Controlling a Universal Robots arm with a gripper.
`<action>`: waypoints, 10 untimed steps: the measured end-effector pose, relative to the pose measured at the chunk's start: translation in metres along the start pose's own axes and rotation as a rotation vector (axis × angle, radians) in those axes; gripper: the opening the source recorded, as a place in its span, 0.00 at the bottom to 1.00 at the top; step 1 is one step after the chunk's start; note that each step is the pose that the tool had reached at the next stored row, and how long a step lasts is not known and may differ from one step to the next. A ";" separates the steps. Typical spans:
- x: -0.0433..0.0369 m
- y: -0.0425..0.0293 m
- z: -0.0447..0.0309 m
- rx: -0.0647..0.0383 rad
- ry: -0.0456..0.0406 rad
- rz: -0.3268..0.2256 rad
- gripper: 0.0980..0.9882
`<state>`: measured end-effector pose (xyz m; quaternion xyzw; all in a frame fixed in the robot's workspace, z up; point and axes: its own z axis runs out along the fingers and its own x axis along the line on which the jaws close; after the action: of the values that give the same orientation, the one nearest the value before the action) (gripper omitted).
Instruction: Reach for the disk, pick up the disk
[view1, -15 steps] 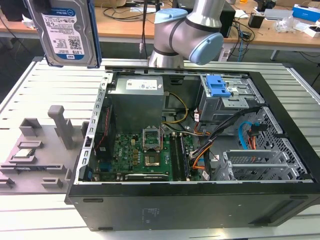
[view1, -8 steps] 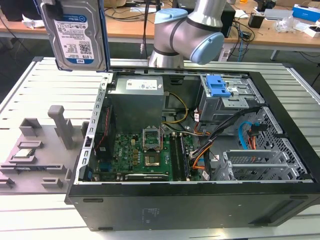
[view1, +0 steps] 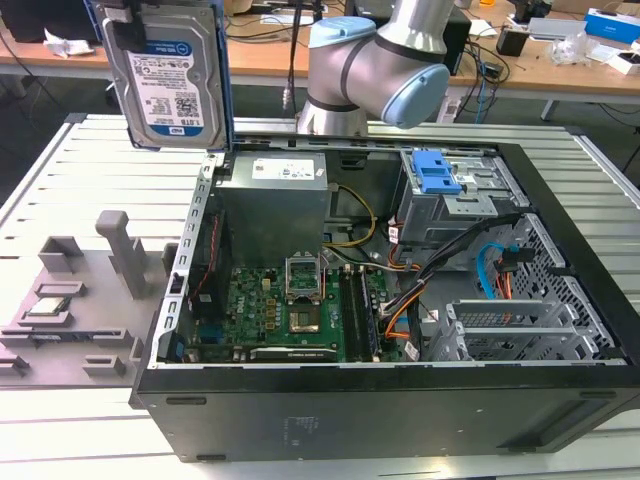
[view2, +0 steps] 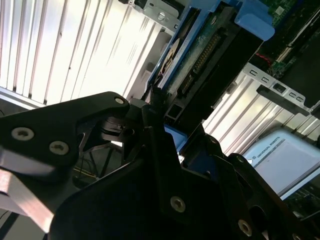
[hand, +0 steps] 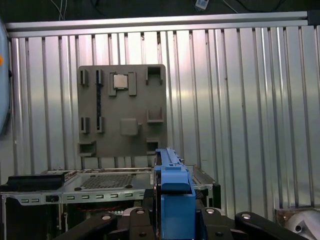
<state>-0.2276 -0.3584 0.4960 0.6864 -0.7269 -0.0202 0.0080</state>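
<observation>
Fig. The disk (view1: 168, 75) as I see it from the remote station: it hangs in the air, upright and slightly tilted, above the far corner of the open computer case (view1: 380, 410) on the exterior view's left, clear of the case wall, its label facing the exterior camera and its blue carrier frame showing along the edges. In the second wrist view the gripper (view2: 162, 112) is clamped on the disk, with the black fingers (view2: 95, 120) pressed against its sides; the first wrist view shows the blue frame standing between the same fingers. Inside the case, the grey power-supply box (view1: 275, 205) sits at the far wall below the disk, the motherboard (view1: 280, 310) lies on the case floor, and the blue latch (view1: 437, 172) tops the drive cage. Beside the case, on the exterior view's left, a grey fixture plate (view1: 70, 310) carries a processor chip (view1: 48, 305) on the slatted table (view1: 120, 150)
</observation>
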 end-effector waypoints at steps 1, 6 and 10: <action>-0.0002 -0.0046 -0.0002 0.000 0.0003 0.000 0.30; -0.0010 -0.0176 -0.0007 0.000 0.0002 0.000 0.30; -0.0018 -0.0316 -0.0013 0.000 0.0003 0.000 0.30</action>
<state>-0.1959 -0.3584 0.4960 0.6865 -0.7269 -0.0201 0.0081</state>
